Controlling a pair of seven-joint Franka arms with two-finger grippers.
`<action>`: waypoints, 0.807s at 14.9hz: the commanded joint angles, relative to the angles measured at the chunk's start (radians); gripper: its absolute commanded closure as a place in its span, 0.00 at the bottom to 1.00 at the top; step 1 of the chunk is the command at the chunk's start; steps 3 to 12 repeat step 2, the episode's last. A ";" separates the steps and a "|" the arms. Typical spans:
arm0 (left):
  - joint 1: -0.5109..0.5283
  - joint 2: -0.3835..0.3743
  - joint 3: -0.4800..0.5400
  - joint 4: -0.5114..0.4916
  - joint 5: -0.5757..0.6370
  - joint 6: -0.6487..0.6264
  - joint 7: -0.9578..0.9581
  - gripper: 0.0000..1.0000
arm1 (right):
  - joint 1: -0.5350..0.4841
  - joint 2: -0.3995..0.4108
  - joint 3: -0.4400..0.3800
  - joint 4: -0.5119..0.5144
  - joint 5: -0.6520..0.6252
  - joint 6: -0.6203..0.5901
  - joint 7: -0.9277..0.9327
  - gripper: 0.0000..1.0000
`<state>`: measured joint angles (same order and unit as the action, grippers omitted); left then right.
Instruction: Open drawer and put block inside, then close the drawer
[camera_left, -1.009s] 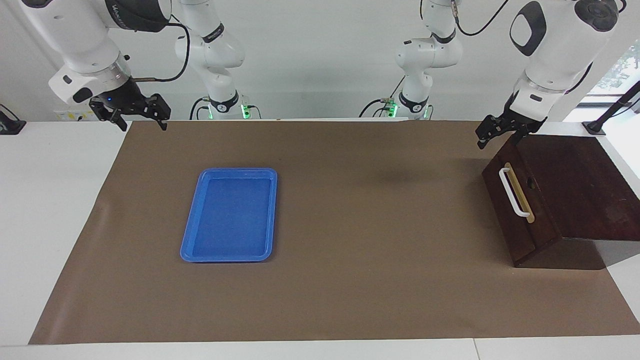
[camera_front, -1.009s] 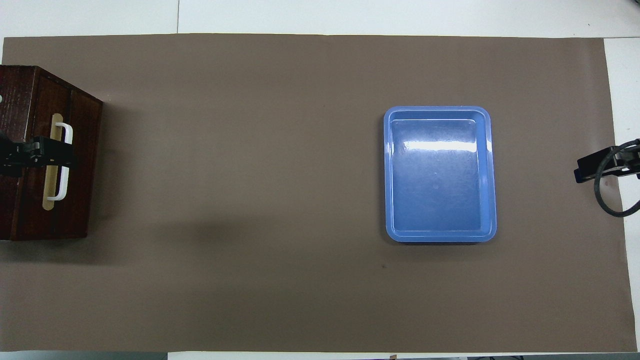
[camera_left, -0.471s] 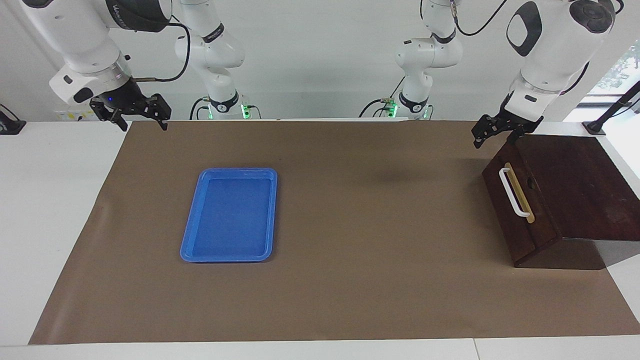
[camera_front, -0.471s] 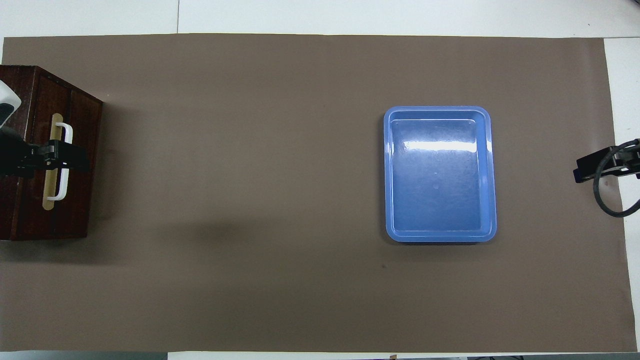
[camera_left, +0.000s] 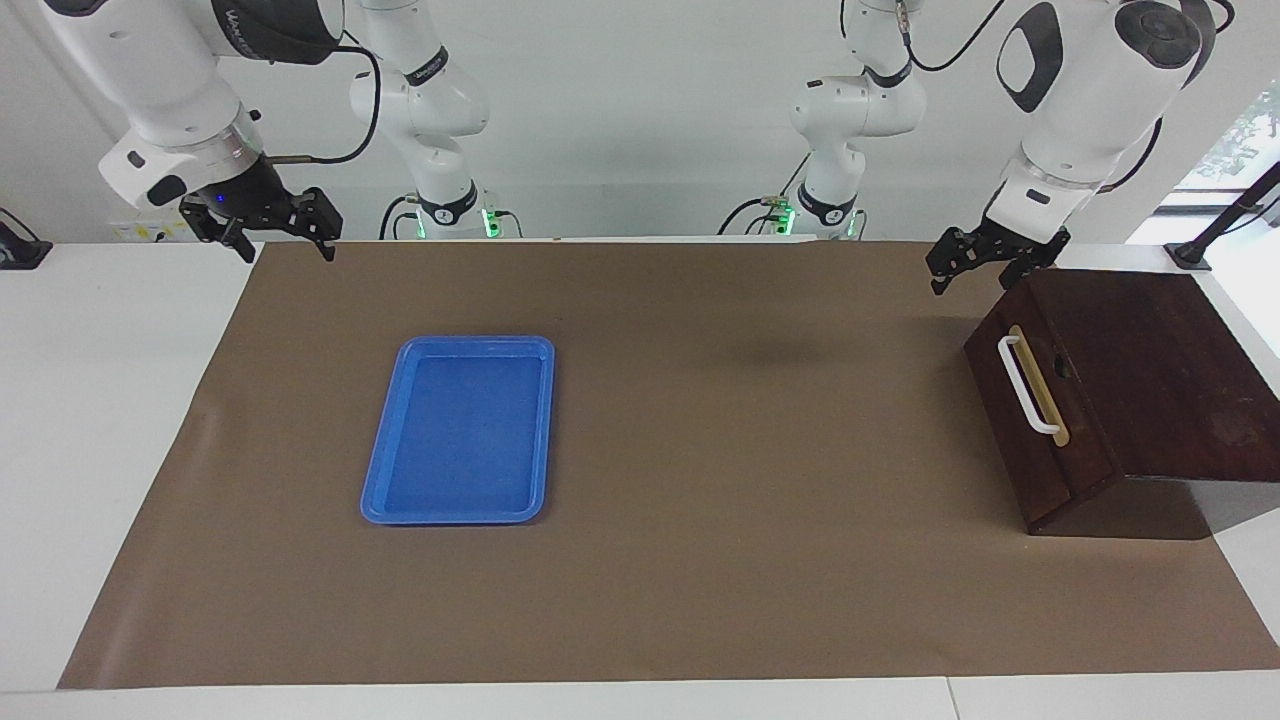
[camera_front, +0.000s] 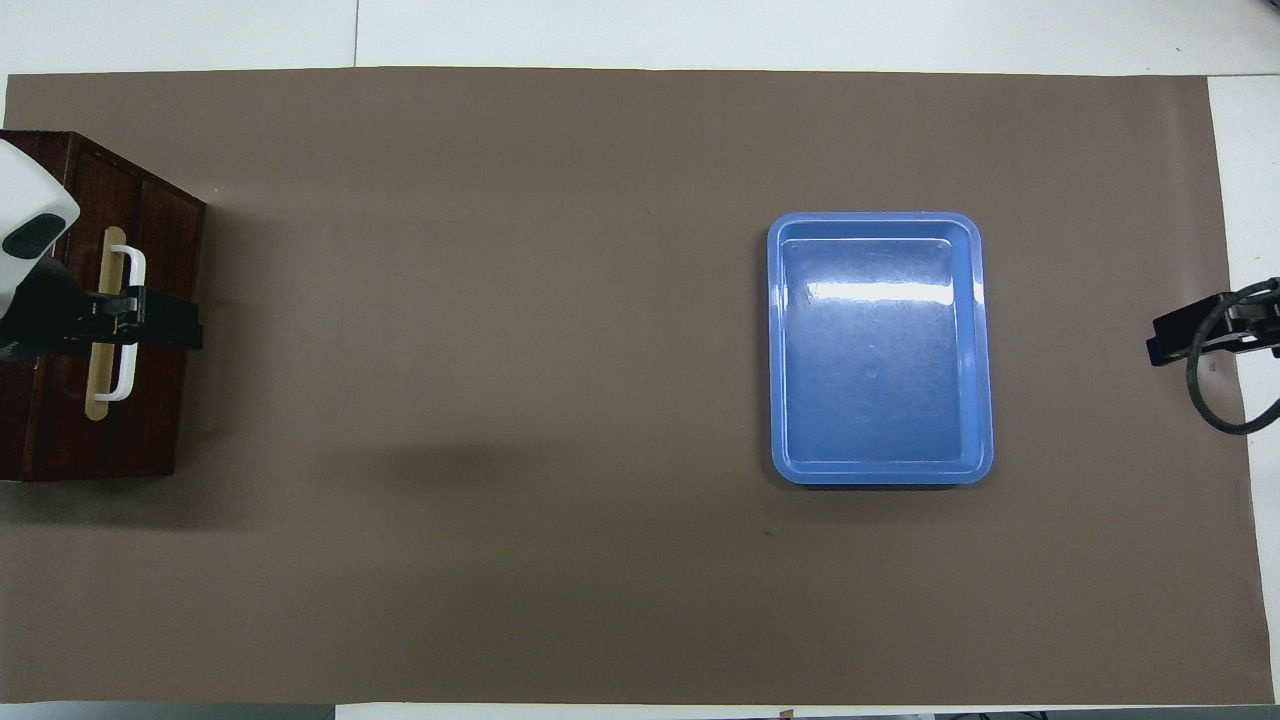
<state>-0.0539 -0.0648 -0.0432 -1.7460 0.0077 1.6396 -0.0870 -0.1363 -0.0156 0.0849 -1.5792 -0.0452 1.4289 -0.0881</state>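
**Drawer shut, both grippers up and empty**

Facing view: The drawer (camera_left: 1035, 395) sits closed in its dark box (camera_left: 1150, 370) at the left arm's end of the counter (camera_left: 100, 420), its white handle (camera_left: 1022, 382) facing the middle of the brown mat (camera_left: 750, 480). The left gripper (camera_left: 975, 262) hangs in the air over the mat just beside the box's corner nearest the robots, fingers spread apart and holding nothing, clear of the handle. The right gripper (camera_left: 275, 232) waits in the air over the mat's edge at the right arm's end, fingers spread and empty too. A blue tray (camera_left: 460, 430) lies flat on the mat, well apart from the drawer and toward the right arm's end. No block shows in this view.

Overhead view: The left gripper (camera_front: 165, 328) covers the middle of the handle (camera_front: 125, 325) on the drawer (camera_front: 150, 330) front. The box (camera_front: 40, 420) stands at the mat's (camera_front: 500, 400) edge. The tray (camera_front: 880, 348) has nothing in it. Only the tip of the right gripper (camera_front: 1175, 335) shows, at the mat's other end, with a looped black cable (camera_front: 1215, 395) beside it. No block shows here either.
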 joint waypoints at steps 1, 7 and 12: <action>-0.012 -0.015 0.013 0.000 -0.009 -0.017 0.010 0.00 | -0.009 -0.010 0.012 -0.018 -0.002 0.021 0.008 0.00; -0.012 -0.015 0.013 0.000 -0.009 -0.018 0.010 0.00 | -0.009 -0.010 0.012 -0.018 -0.002 0.021 0.008 0.00; -0.012 -0.015 0.013 0.000 -0.009 -0.018 0.010 0.00 | -0.009 -0.010 0.012 -0.018 -0.002 0.021 0.008 0.00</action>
